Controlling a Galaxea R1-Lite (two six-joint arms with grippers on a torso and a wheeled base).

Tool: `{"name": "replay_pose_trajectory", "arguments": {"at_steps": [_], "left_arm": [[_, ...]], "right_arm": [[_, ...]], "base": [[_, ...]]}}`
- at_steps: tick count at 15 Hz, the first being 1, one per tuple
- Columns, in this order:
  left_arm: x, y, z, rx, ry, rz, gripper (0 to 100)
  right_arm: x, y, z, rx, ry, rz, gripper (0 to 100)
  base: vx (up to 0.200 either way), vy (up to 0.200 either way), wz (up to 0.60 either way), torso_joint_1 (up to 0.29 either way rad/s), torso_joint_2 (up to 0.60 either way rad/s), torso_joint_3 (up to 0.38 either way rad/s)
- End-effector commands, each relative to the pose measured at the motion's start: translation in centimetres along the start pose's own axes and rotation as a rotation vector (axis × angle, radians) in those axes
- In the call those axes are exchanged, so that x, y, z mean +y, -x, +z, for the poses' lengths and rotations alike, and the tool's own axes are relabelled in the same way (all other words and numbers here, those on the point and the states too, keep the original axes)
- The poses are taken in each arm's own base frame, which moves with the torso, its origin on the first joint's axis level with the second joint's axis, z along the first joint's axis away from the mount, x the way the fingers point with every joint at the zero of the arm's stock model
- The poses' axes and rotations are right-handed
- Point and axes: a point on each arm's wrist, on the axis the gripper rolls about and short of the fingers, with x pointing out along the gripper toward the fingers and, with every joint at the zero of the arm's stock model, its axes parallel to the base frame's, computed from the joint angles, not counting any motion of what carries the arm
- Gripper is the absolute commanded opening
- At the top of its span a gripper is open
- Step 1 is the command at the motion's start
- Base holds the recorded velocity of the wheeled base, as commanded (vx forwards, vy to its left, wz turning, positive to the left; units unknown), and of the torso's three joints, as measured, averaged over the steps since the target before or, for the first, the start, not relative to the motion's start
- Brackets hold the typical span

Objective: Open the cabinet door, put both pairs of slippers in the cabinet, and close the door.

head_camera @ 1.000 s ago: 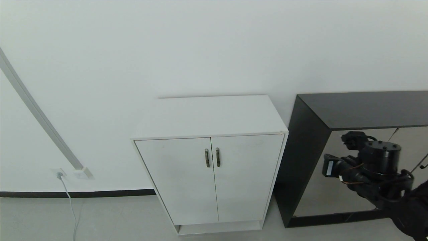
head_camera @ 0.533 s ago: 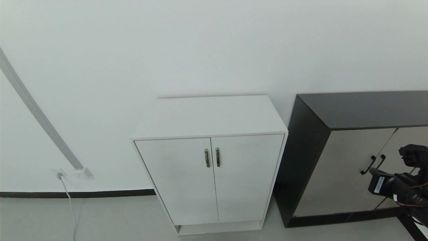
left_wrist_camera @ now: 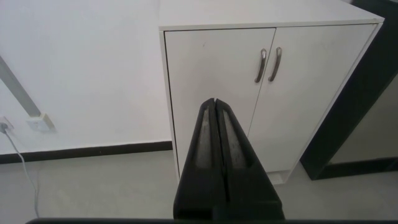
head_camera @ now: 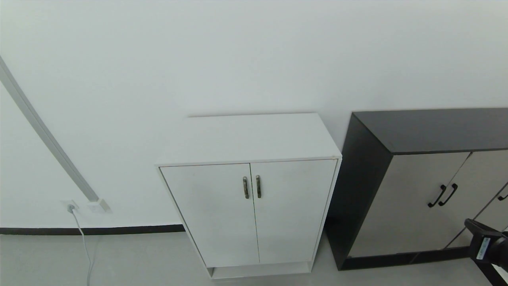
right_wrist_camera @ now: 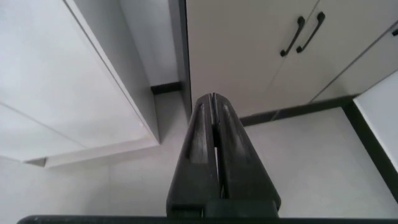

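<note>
A plain white wall rises over a grey floor, with a black skirting strip at its foot and a white cable hanging from a wall socket. The left claw has its two dark fingers pressed flat together with nothing between them. The white two-door cabinet stands straight beyond its tips against the wall, both doors shut. The pair of upright metal handles at the door seam lies beyond the tips, toward the side of the neighbouring black cabinet with pale doors. The right claw is likewise closed tight and empty, held above the floor near where the two cabinets stand side by side. The black curved handles on the pale doors are farther beyond its tips.
</note>
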Motion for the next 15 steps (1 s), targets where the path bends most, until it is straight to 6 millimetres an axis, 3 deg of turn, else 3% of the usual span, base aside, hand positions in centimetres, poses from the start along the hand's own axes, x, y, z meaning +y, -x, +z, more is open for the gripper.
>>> {"name": "replay_pose_trajectory", "arguments": {"at_steps": [1, 9, 15], "left_arm": [[0.0, 0.0, 0.0, 0.000, 0.000, 0.000, 0], [0.0, 0.0, 0.0, 0.000, 0.000, 0.000, 0], [0.0, 0.0, 0.0, 0.000, 0.000, -0.002, 0]], "right_arm": [[-0.4, 2.7, 0.5, -0.049, 0.004, 0.010, 0], [-1.6, 8.7, -2.2, 0.042, 0.023, 0.124, 0], [-2.0, 11.0, -5.0, 0.160, 0.059, 0.206, 0]], "base": [[0.000, 0.000, 0.00, 0.000, 0.00, 0.000], [0.000, 0.000, 0.00, 0.000, 0.00, 0.000], [0.000, 0.000, 0.00, 0.000, 0.00, 0.000]]}}
